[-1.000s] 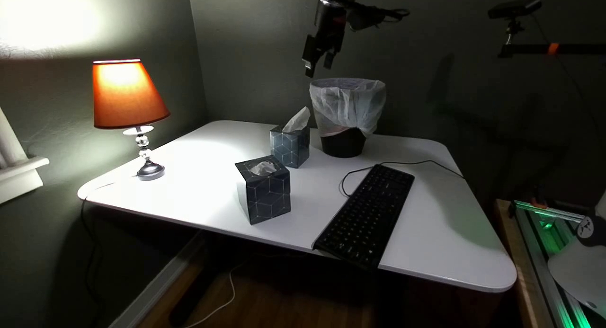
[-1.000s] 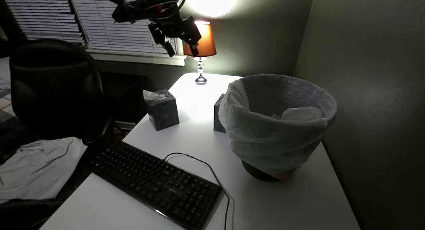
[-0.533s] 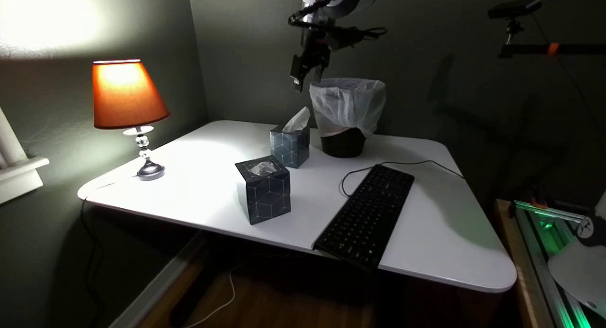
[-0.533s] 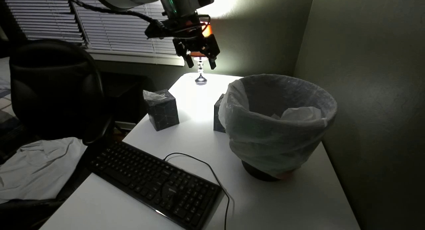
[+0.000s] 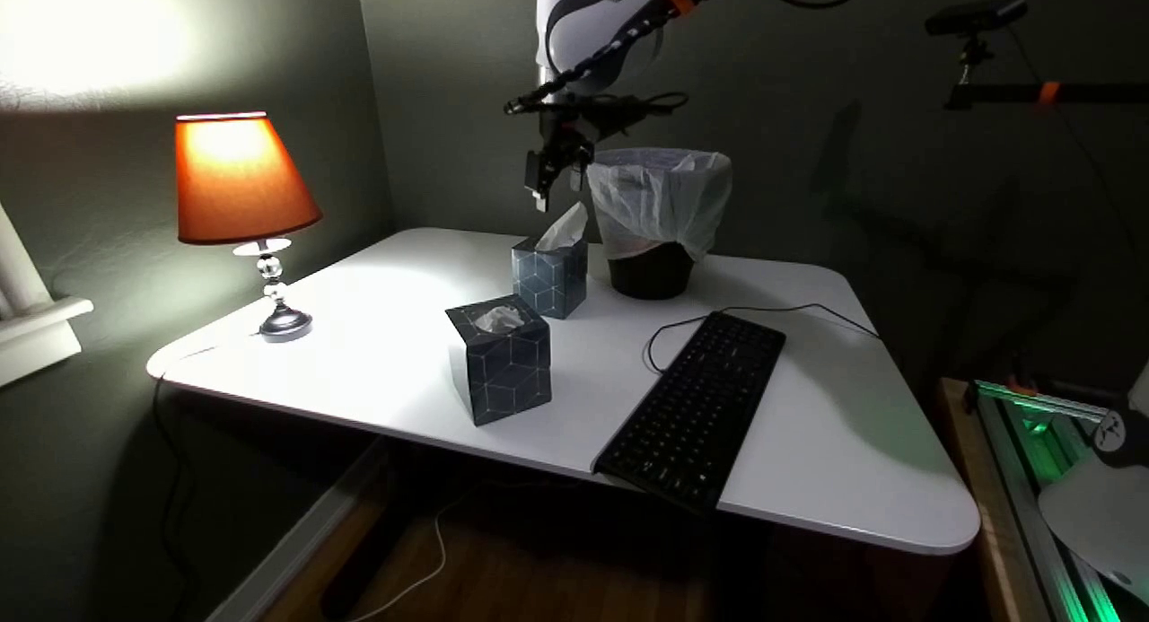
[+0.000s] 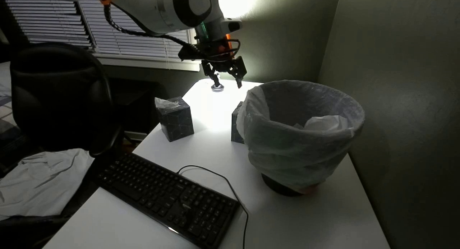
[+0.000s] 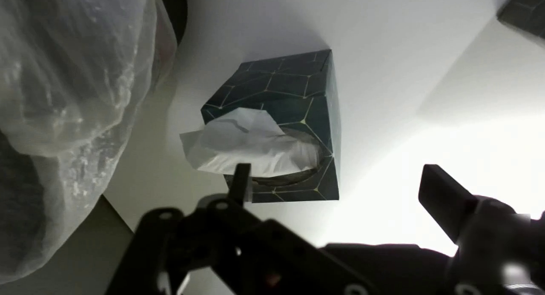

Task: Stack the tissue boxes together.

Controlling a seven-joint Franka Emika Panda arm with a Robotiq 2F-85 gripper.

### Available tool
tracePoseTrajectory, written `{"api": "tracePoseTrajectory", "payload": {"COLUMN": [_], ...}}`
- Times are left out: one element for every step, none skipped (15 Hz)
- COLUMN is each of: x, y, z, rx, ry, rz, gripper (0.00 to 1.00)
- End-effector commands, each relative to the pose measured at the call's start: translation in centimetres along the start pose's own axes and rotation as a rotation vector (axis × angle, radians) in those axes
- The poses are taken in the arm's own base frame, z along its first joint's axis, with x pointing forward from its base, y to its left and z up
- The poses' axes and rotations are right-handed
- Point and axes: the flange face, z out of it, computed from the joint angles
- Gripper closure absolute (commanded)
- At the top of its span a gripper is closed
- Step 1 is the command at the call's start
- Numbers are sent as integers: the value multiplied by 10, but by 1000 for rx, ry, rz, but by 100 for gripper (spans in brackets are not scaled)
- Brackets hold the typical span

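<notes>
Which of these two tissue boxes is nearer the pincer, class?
The tissue box beside the lined bin: it sits mid-frame in the wrist view, where the other box shows only at a corner.

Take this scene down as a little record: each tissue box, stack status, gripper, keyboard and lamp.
Dark navy tissue box: upright on the white desk
Blue-teal tissue box: upright, beside the white-lined wastebasket
Stack: not made; the two stand apart
Gripper: jaws open, holding nothing, above the desk
Computer keyboard: one end juts past the desk edge
Table lamp: lit, orange-shaded
</notes>
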Motion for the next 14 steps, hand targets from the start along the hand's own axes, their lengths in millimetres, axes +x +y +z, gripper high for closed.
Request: {"api": "tracePoseTrajectory", "payload": {"x": [20, 22, 24, 25, 26, 26, 27, 28, 29, 31, 33, 35, 37, 38], "y": [-9, -11, -13, -15, -17, -20, -22, -24, -25, -27, -29, -30, -31, -32], "z": [24, 31, 38, 45, 51, 57, 62, 68, 72, 77, 81, 84, 88, 92], "rx": [5, 8, 10, 11, 14, 19, 23, 27, 29, 33, 36, 35, 31, 23], "ry": [-21, -31, -42, -52, -68, -83, -95, -107, -111, -112, -112, -109, -113, -114], "rz": [-16, -15, -18, -20, -24, -31, -35, -40, -47, -58, -73, -84, -93, -99], "gripper": [0, 0, 0, 0, 0, 0, 0, 0, 0, 0, 0, 0, 0, 0]}}
